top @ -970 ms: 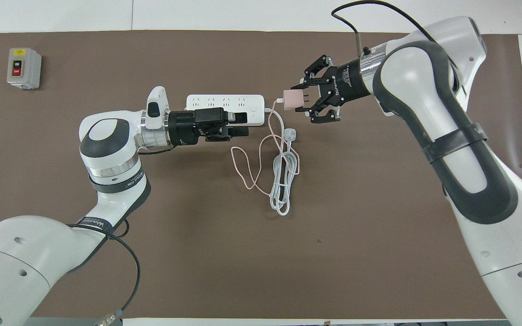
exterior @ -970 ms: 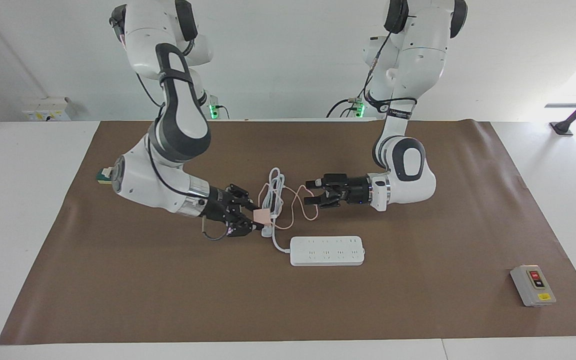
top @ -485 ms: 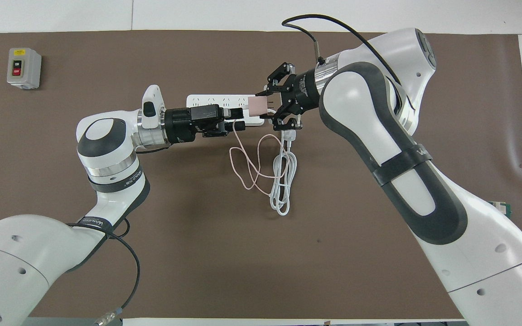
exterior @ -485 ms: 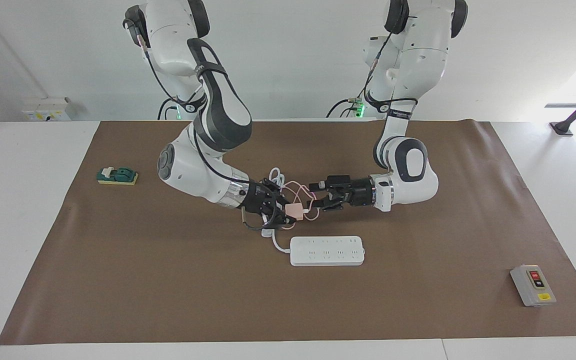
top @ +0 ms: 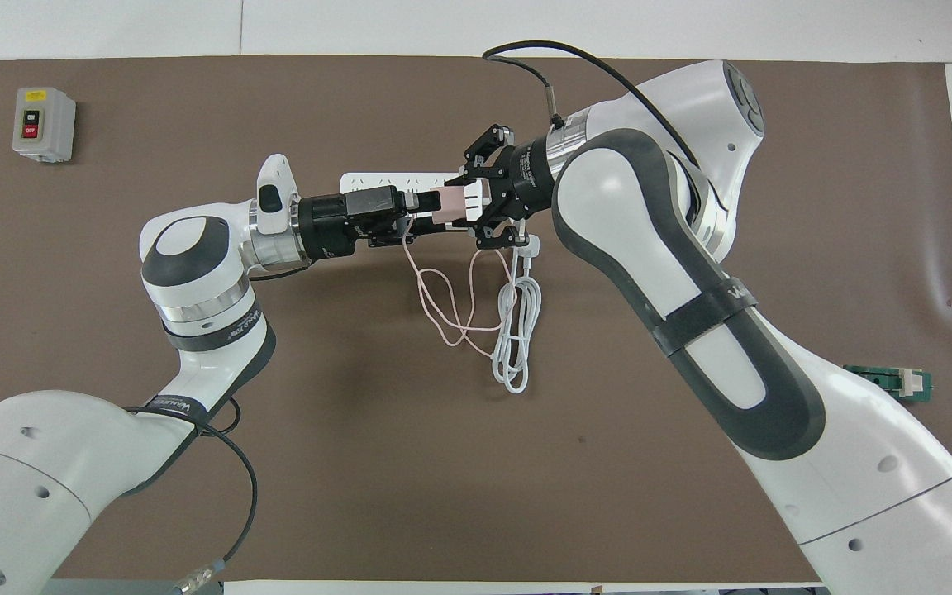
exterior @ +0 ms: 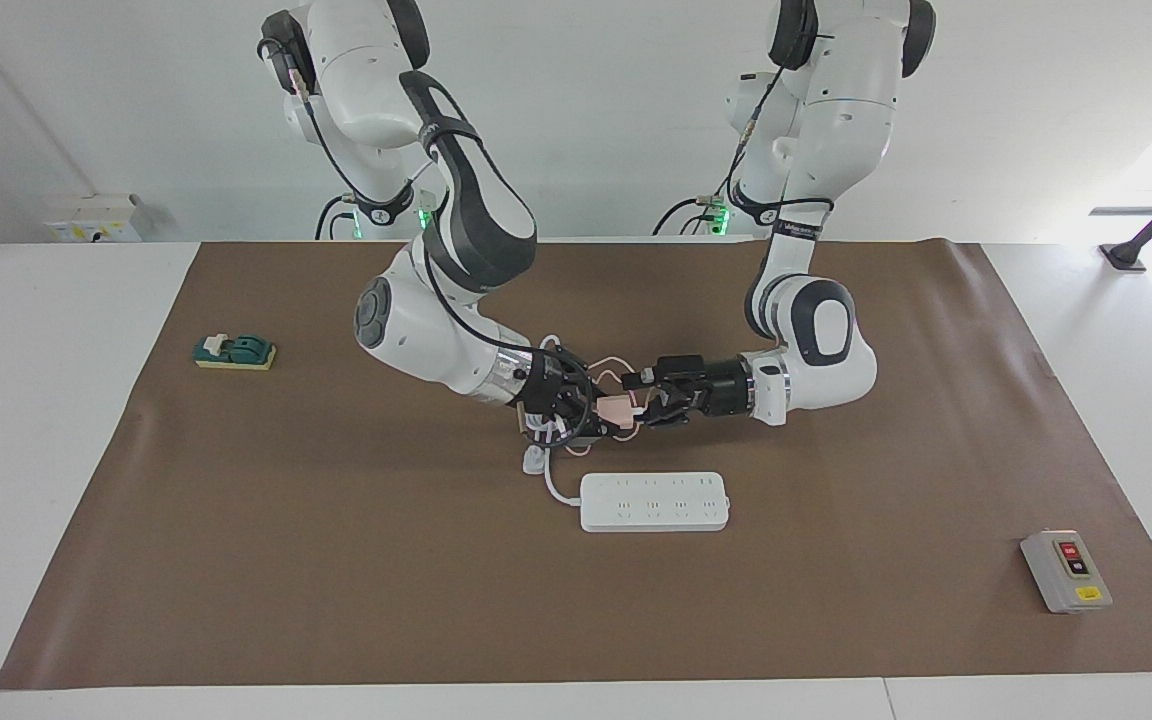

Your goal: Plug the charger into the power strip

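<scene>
— Swinging in from its own end of the table over the last second, my right hand (top: 469, 203) has carried the charger (top: 447, 201) across to meet my left hand (top: 416, 216), which has barely shifted.

— What lies closest to you?

— Nearest me, the white cord (top: 517, 330) sits coiled on the table (exterior: 336, 580), with the charger's thin pink cable (top: 443, 306) looped beside it and rising to the cube.

— And the charger itself?

— It is up in the air, clamped between my right hand's fingers, roughly over the nearer edge of the power strip (exterior: 654, 501), toward its corded end. My left hand is right up against the cube's other end. Its fingers have not closed on it.

— How do you expect it to handle?

— Light and rigid, I judge: a small hard plastic cube that won't crush, but smooth enough to twist in a loose pinch. Its cable is limp, so it will only drag a little and could snag on the white coil. I would take hold across two flat sides of the body, well clear of the prongs, so they stay free to enter a socket.

— And farther out?

— The strip lies flat on the table with nothing plugged into it, and farthest from me, toward my left arm's end, sits a grey button box (exterior: 1066, 570).
</scene>
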Tool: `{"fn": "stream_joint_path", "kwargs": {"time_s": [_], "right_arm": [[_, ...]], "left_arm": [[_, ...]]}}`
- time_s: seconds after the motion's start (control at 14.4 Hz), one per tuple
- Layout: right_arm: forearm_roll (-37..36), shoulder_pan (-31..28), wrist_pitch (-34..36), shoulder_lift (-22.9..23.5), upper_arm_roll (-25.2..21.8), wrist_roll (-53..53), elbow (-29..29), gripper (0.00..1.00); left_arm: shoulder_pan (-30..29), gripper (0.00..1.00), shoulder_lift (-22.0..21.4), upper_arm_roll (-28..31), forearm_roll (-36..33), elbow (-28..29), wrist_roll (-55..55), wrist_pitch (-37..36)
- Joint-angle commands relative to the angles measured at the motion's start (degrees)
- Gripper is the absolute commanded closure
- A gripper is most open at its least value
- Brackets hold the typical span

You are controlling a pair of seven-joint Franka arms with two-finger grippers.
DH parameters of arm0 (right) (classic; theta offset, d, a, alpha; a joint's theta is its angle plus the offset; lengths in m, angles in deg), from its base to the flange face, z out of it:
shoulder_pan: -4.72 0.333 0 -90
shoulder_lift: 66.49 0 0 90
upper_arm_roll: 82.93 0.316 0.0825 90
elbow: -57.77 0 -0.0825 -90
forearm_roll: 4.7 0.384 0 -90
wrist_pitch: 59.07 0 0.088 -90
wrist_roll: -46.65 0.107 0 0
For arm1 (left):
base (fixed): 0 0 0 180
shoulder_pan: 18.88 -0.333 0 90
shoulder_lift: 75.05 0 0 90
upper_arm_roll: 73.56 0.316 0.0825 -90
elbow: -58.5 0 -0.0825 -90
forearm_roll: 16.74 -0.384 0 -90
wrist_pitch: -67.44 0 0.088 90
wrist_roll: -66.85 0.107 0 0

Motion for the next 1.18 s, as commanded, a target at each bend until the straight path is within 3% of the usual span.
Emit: {"fn": "stream_joint_path", "kwargs": {"time_s": [0.0, 0.21, 0.35, 0.55, 0.69, 0.76, 1.11], "right_arm": [[0.73, 0.14, -0.46, 0.28, -0.15, 0.80, 0.52, 1.00], [0.73, 0.14, -0.55, 0.28, -0.15, 0.80, 0.52, 1.00], [0.73, 0.14, -0.46, 0.28, -0.15, 0.80, 0.52, 1.00], [0.73, 0.14, -0.46, 0.28, -0.15, 0.80, 0.52, 1.00], [0.73, 0.14, -0.37, 0.28, -0.23, 0.80, 0.52, 1.00], [0.64, 0.14, -0.37, 0.28, -0.15, 0.80, 0.52, 1.00], [0.73, 0.14, -0.28, 0.28, -0.15, 0.89, 0.52, 1.00]], "left_arm": [[-0.12, 0.00, 0.06, 0.09, 1.60, 0.72, 1.41, 0.69], [-0.21, 0.00, 0.06, 0.09, 1.60, 0.72, 1.41, 0.60], [-0.30, 0.14, 0.14, 0.09, 1.60, 0.63, 1.41, 0.60], [-0.30, 0.45, 0.23, 0.09, 1.69, 0.54, 1.50, 0.60], [-0.39, 0.86, 0.32, 0.09, 1.51, 0.63, 2.37, 0.43], [-0.39, 1.00, 0.23, 0.09, 1.08, 0.80, 5.25, 0.34], [-1.00, 1.00, -0.64, 0.18, 0.72, 0.54, 8.27, 1.82]]}}
